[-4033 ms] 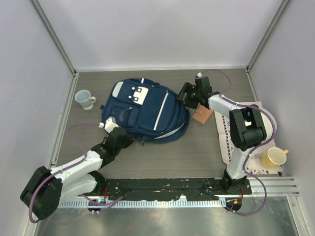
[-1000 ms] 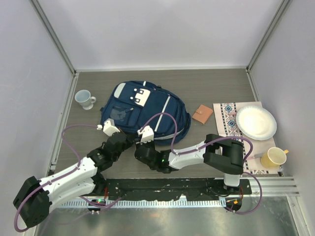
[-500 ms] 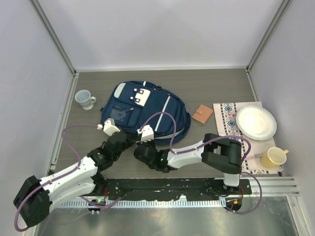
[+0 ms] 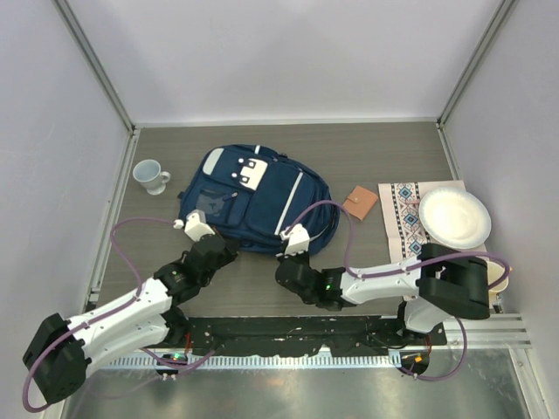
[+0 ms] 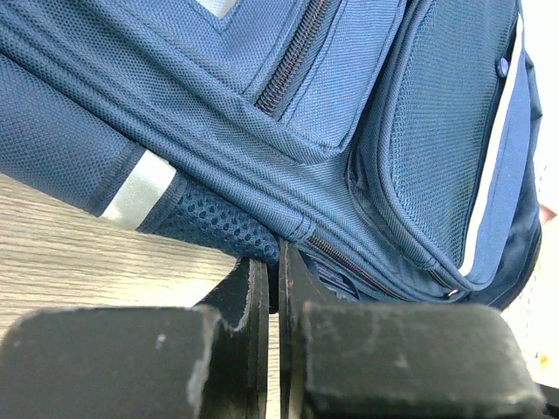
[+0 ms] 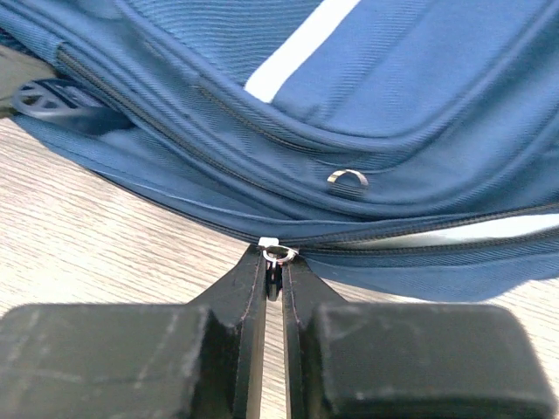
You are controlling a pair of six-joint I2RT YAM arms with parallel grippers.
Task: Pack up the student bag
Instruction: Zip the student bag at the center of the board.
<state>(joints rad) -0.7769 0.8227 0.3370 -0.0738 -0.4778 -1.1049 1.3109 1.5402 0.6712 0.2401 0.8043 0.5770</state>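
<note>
Right tool [image 6: 272, 266] slid rightward, pinching zipper pull [image 6: 278, 255] on near edge of student bag [image 6: 393, 87]

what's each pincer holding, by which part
The right pincer pinches the zipper pull of the student bag; the left pincer seems to pinch the bag's near edge.

I see matt, coarse-woven cloth on the student bag [image 6: 419, 78], a shiny metal zip pull [image 6: 278, 255], and a wood-grain desk [image 6: 87, 236].
</note>
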